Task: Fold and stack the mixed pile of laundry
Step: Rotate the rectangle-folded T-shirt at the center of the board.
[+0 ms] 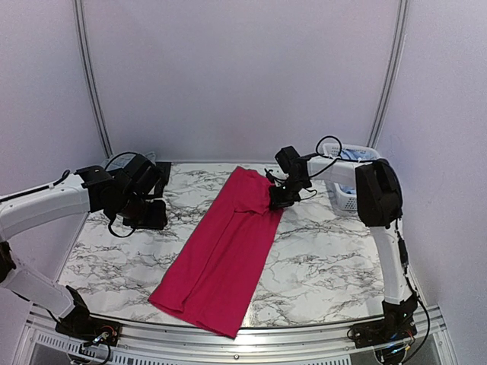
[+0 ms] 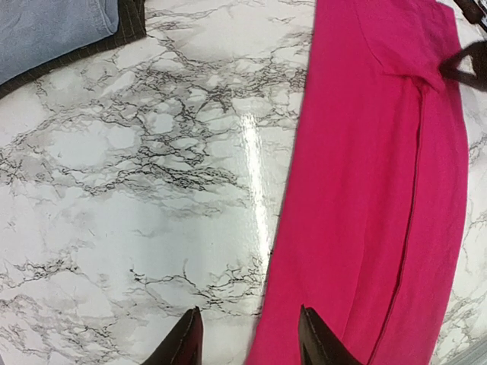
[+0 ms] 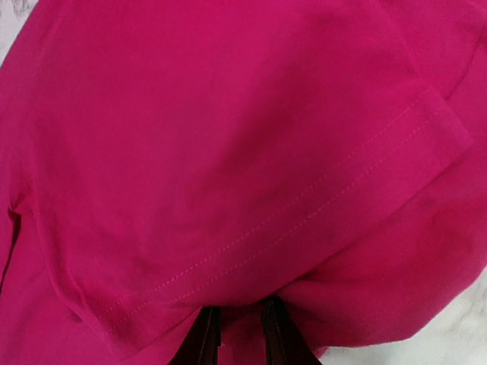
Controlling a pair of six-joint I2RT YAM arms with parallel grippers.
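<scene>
Folding pink T-shirt: right gripper pinches sleeve fabric between its jaws; left gripper spread, empty, shirt ahead of them, off to one side. Carry sleeve inward flat, avoid bunching.

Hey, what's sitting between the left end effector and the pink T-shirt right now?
Only bare marble table: in the top external view, nothing else lies between the left end effector and the pink T-shirt.

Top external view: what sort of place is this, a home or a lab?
Probably a robot test cell, not a home: bare white panel walls, a marble-patterned table on a metal rail frame, one pink T-shirt laid out.
</scene>
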